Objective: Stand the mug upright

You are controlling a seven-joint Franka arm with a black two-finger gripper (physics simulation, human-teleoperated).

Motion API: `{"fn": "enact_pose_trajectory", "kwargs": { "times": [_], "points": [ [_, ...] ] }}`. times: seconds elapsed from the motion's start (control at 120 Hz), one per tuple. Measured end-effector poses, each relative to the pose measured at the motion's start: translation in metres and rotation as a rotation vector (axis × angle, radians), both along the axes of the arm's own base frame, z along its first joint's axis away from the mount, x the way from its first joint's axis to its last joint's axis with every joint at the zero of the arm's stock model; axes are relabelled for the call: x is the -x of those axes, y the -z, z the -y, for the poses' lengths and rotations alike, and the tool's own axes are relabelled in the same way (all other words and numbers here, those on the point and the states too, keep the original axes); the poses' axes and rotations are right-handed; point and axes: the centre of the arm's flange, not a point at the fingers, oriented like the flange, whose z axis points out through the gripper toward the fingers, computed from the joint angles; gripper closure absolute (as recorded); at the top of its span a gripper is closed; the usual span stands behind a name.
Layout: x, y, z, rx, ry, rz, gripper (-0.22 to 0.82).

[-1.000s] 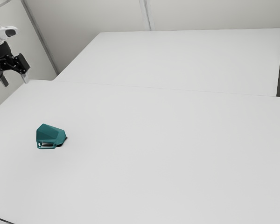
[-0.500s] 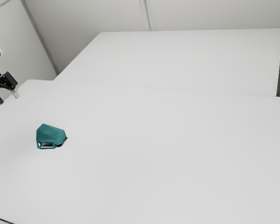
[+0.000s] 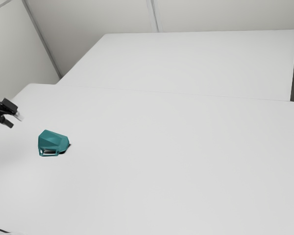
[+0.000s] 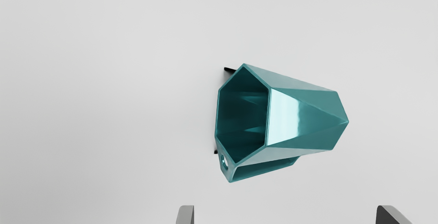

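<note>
Exterior view: the gripper (image 3: 14,120), fingers spread, hangs near the sideways mug (image 3: 53,141); the table (image 3: 161,161) spreads around the mug, visible edges well apart from it.

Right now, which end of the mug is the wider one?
The end with the open mouth; from there the mug narrows toward its other end.

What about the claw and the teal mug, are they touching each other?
Apart. The exterior view shows bare white table between the claw and the mug, with a plain gap separating them.
</note>
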Motion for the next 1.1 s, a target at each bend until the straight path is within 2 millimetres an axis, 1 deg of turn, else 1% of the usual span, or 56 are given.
{"fn": "enact_pose_trajectory", "kwargs": {
  "times": [0.092,0.158,0.417,0.483,0.567,0.708,0.842,0.967,1.1],
  "points": [
    [0.011,0.027,-0.005,0.057,-0.001,0.045,0.03],
    [0.016,0.040,-0.008,0.086,0.000,0.086,0.03],
    [0.024,0.071,-0.015,0.138,0.040,0.215,0.03],
    [0.024,0.074,-0.015,0.147,0.050,0.251,0.03],
    [0.031,0.084,-0.015,0.186,0.033,0.314,0.03],
    [0.033,0.091,-0.008,0.237,0.027,0.389,0.03],
    [0.033,0.091,-0.002,0.283,0.029,0.408,0.03],
    [0.045,0.099,-0.001,0.338,-0.001,0.406,0.03],
    [0.048,0.100,0.002,0.377,-0.012,0.409,0.03]
  ]
}}
